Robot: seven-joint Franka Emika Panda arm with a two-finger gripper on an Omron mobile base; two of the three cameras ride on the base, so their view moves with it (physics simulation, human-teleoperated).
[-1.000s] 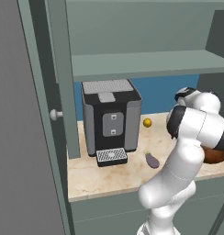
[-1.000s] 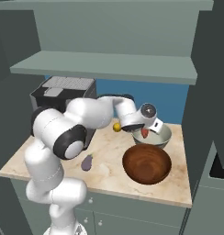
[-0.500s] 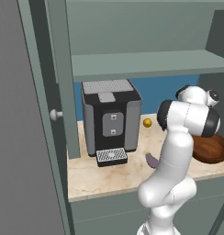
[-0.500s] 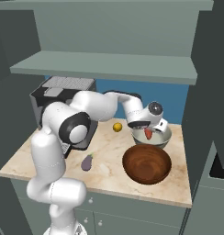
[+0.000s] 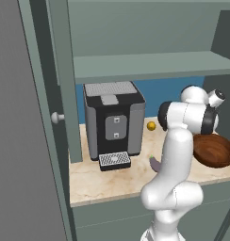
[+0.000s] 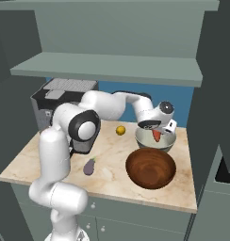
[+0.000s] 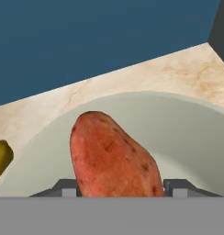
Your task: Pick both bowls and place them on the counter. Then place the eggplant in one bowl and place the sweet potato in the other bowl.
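Observation:
My gripper is shut on the sweet potato, an orange-red pointed oval hanging over the grey-beige bowl at the back right of the counter. In the hand view the sweet potato stands between my fingertips, with the bowl's pale inside just behind it. The dark reddish-brown bowl sits in front of the grey one, and appears as the brown bowl at the counter's right end. The purple eggplant lies on the counter left of it; the eggplant is half hidden behind my arm.
A small yellow ball lies near the blue back wall, left of the grey bowl. A black and grey coffee machine stands at the counter's left. A grey-green shelf runs overhead. A cabinet wall closes the right side.
My arm has swung right and the gripper has carried the sweet potato a little further right over the grey bowl. The bowls, the eggplant and the ball lie as before.

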